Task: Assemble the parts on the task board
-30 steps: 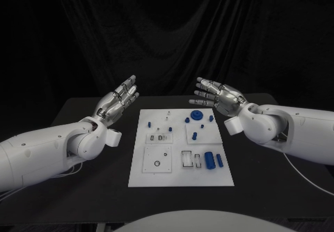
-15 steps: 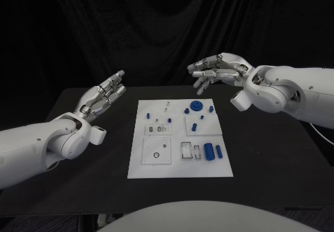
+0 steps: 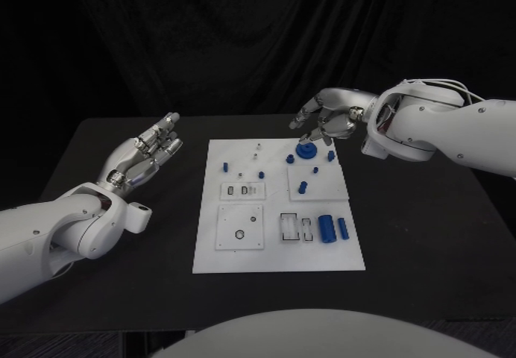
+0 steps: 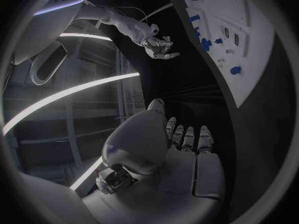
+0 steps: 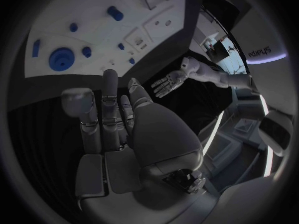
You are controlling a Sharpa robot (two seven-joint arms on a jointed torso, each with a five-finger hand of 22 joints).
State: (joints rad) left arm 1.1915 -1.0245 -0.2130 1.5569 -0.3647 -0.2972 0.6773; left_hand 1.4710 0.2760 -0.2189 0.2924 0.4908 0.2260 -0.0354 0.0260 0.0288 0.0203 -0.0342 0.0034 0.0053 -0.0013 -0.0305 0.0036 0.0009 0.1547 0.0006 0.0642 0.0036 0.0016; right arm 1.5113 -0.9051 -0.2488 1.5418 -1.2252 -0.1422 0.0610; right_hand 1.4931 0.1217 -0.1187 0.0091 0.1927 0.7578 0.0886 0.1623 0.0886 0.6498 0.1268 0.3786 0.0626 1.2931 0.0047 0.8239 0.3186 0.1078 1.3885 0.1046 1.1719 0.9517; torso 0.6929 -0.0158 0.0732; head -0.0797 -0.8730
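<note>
The white task board (image 3: 277, 253) lies in the middle of the black table, with blue parts on it: a round gear-like piece (image 3: 306, 151) at its far end, small pegs (image 3: 227, 166) and two cylinders (image 3: 326, 228) near its right side. My right hand (image 3: 329, 121) hovers above the board's far right corner, just over the round blue piece (image 5: 62, 59), fingers partly curled and holding nothing. My left hand (image 3: 148, 151) is raised to the left of the board, fingers stretched out flat, empty. The board (image 4: 239, 20) and my right hand (image 4: 159, 43) also appear in the left wrist view.
Bare black table (image 3: 430, 224) lies on both sides of the board. White inset plates (image 3: 241, 227) with slots and holes sit on the board's near half. A black curtain hangs behind the table.
My right hand has swung down and in toward the board's far right corner, above the round blue piece. My left hand has stayed raised and flat. The camera has shifted.
</note>
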